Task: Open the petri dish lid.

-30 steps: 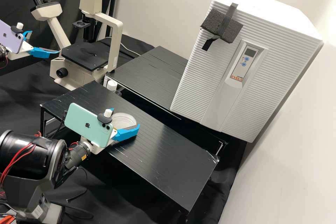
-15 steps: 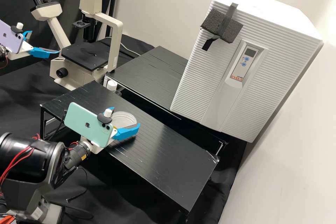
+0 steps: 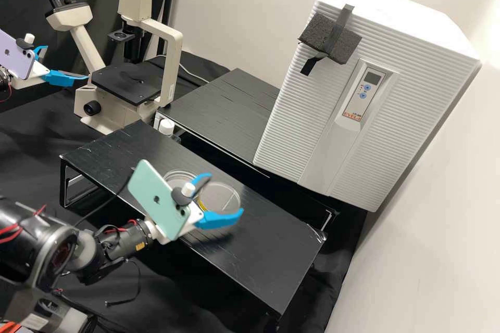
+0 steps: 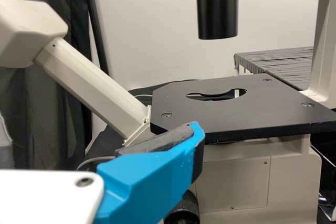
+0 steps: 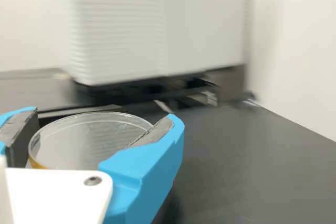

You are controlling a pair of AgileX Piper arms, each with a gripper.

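**Lid (image 3: pixel 223 201) off: land it flat**
Right gripper (image 3: pixel 225 193) pinches it, right of the dish base (image 3: pixel 179 174) on the near stand (image 3: pixel 260 250). Lower it level clear of the base; spread slowly once it touches. Left gripper (image 3: pixel 66 63) sits spread.

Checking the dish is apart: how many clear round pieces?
2: one piece in the right gripper, the other on the black stand, partly behind the phone. More may be hidden.

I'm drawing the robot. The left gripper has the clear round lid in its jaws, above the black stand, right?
Not quite: it's the right gripper that has the clear round lid in its jaws, above the black stand. The right wrist view shows it.
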